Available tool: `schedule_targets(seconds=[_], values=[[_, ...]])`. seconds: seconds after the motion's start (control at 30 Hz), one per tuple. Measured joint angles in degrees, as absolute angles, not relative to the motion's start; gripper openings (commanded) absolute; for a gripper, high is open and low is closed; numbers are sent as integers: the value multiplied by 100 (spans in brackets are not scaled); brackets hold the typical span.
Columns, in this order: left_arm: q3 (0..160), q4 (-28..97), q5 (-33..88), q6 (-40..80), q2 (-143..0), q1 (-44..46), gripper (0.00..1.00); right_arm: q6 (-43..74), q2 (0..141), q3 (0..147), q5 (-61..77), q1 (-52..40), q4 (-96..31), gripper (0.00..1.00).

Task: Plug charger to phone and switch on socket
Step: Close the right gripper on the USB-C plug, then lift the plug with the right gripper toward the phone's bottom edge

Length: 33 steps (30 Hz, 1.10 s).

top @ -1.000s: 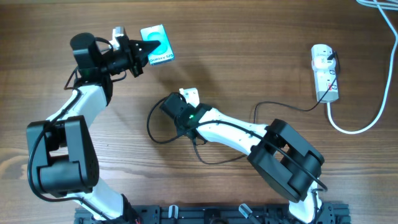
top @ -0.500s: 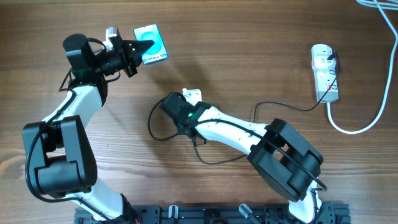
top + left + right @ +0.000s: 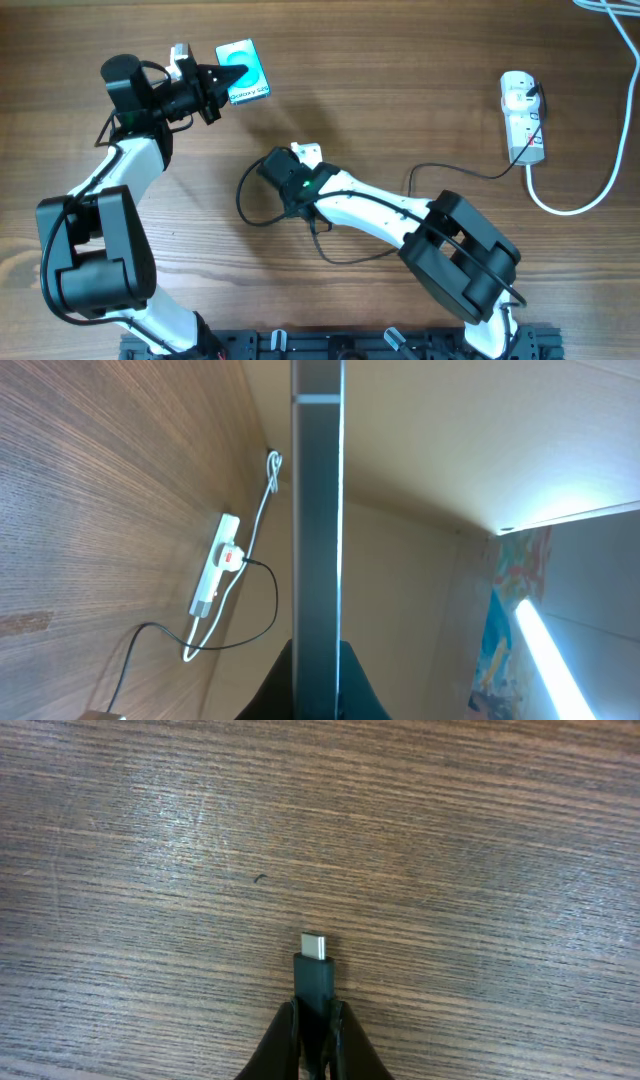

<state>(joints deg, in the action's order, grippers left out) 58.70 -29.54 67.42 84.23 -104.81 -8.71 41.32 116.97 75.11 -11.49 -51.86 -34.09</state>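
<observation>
The left jaws are clenched on the phone [image 3: 246, 70], gripping it by the middle of one long side so that both short ends jut out free. In the left wrist view the handset shows edge-on as a thin grey slab [image 3: 318, 510]. It appears to be held clear of the surface [image 3: 400, 60], well apart from the socket [image 3: 522, 118], at the opposite end of the wood. Holding it this way probably leaves the port end open for the plug to meet it.

The right jaws are pinched on the charger [image 3: 315, 975] just behind its metal tip, which pokes out ahead of the fingertips, level and close over the wood grain. So short a grip likely keeps the tip stiff enough to aim. This connector sits between the socket and the phone, nearer the phone.

From there the black cable loops loosely back across the surface to its plug in the socket, which lies beside the curve of the thick white cord [image 3: 590, 190]. The slack should let the connector travel without tugging the strip. The switch is not yet attended to.
</observation>
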Motion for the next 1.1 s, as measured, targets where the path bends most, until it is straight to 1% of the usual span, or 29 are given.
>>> schedule_targets(seconds=[0.2, 0.47, 0.57, 0.83, 0.97, 1.1], values=[[5870, -2954, 6742, 8320, -10481, -871, 4, 4025, 11577, 7474, -499, -4967, -3426, 4], [5870, -2952, 6768, 7940, -10481, -871, 4, 3516, 11233, 7203, 582, -4912, -3618, 4], [5870, -2950, 6805, 7867, -10481, -871, 4, 3308, 10984, 7172, 972, -4718, -3581, 4], [5872, -2877, 7083, 7546, -10481, -871, 4, 2724, 10287, 6558, 2185, -3662, -3188, 4], [5883, -2364, 7170, 7142, -10481, -836, 4, 2447, 9741, 5951, 3111, -3013, -2519, 4], [5900, -1448, 7039, 6471, -10481, -611, 4, 2209, 9290, 5404, 4095, -2309, -2104, 4]])
